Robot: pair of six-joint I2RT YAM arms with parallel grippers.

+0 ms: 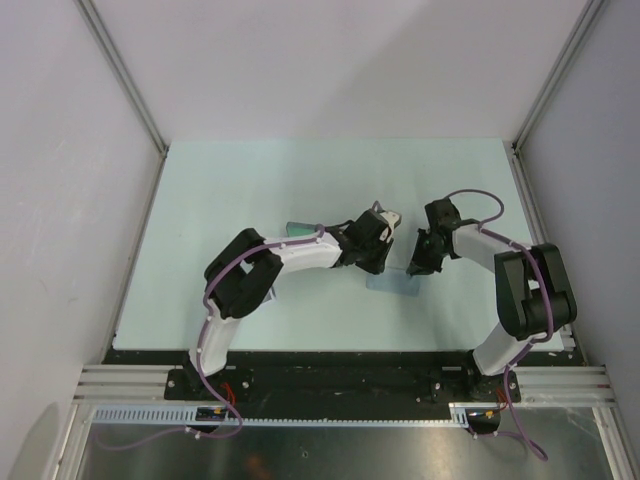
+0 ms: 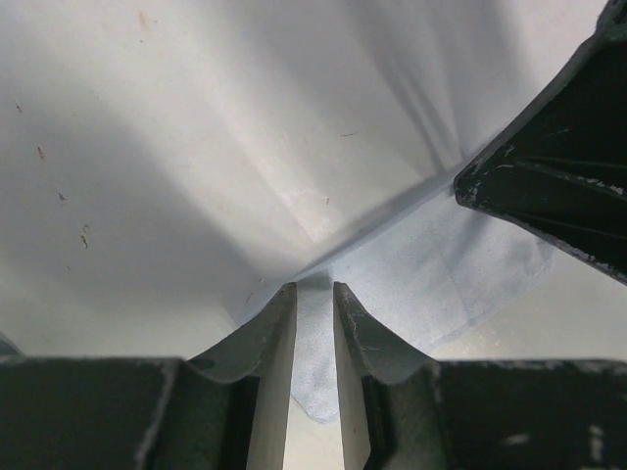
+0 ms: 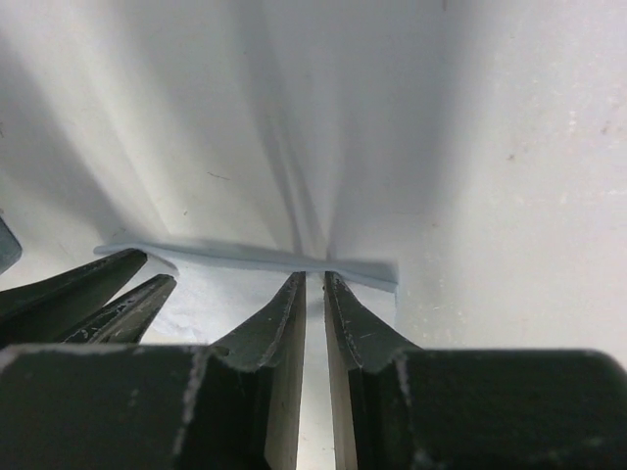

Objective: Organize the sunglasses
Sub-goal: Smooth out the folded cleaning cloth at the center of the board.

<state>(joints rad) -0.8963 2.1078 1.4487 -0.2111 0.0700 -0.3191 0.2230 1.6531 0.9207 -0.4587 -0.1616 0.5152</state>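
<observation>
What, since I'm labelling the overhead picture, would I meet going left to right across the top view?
Left arm's elbow → left hand → right hand → right arm's elbow. The cloth spans both hands, so it is left out.

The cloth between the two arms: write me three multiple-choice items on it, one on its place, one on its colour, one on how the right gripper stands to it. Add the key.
1. Where does the cloth lie?
A. At the far left corner of the table
B. Near the table's middle, where the left gripper and the right gripper meet
C. Off the table, on the rail

2. What colour is the cloth?
A. Red
B. Black
C. Pale blue-grey

3. How do the right gripper's fingers stand?
A. Nearly together, with the cloth's edge between their tips
B. Spread wide, high above the cloth
C. Hidden from every view

Key:
1. B, since the top view shows both arms reaching it at mid-table.
2. C, as both wrist views show.
3. A, since creases run to the tips in the right wrist view.
</observation>
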